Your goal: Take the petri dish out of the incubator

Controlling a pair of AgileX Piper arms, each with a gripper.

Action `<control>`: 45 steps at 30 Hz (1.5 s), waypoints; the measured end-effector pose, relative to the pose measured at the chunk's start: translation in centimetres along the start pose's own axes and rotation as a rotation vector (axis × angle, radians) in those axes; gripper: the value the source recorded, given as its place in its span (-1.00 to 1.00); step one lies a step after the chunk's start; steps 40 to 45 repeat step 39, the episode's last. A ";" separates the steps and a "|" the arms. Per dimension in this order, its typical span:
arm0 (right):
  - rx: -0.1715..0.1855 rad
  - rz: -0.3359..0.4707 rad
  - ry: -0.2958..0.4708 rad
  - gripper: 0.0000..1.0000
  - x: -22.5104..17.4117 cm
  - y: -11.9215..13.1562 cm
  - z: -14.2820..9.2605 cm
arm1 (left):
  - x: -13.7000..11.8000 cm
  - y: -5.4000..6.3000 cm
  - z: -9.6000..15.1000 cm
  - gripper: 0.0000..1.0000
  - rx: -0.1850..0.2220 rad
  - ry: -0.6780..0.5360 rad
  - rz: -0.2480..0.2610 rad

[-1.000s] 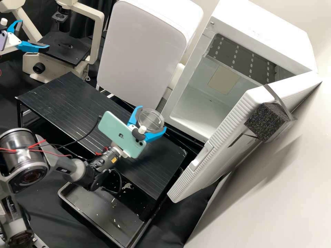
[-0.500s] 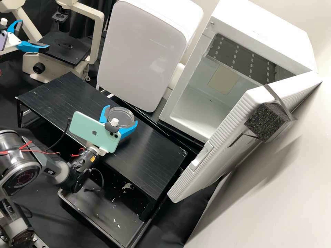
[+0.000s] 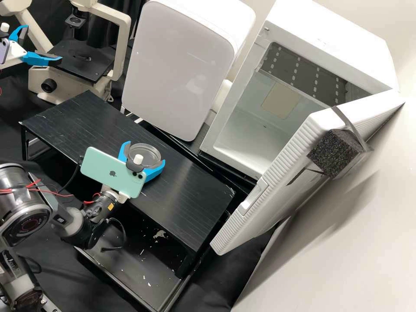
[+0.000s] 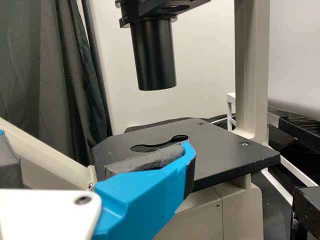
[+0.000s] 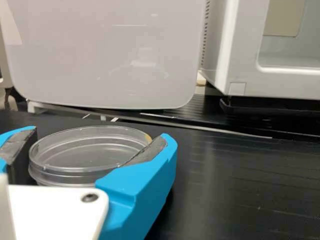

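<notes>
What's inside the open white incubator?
Inside the incubator are a dark grey panel with rows of light marks and a beige square on a wall. The open door covers part of the inside; what lies behind it cannot be told.

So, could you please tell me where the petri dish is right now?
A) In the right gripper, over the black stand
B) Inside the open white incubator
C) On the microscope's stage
A: the petri dish sits clasped between the blue fingers of the right gripper, over the black stand.
</notes>
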State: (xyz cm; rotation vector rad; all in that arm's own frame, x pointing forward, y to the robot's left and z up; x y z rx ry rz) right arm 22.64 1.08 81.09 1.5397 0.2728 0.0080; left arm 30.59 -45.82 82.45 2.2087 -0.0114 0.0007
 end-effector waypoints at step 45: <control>0.069 0.259 0.074 1.00 -4.0 2.1 -3.5 | 0.0 0.0 0.0 1.00 0.000 0.000 0.000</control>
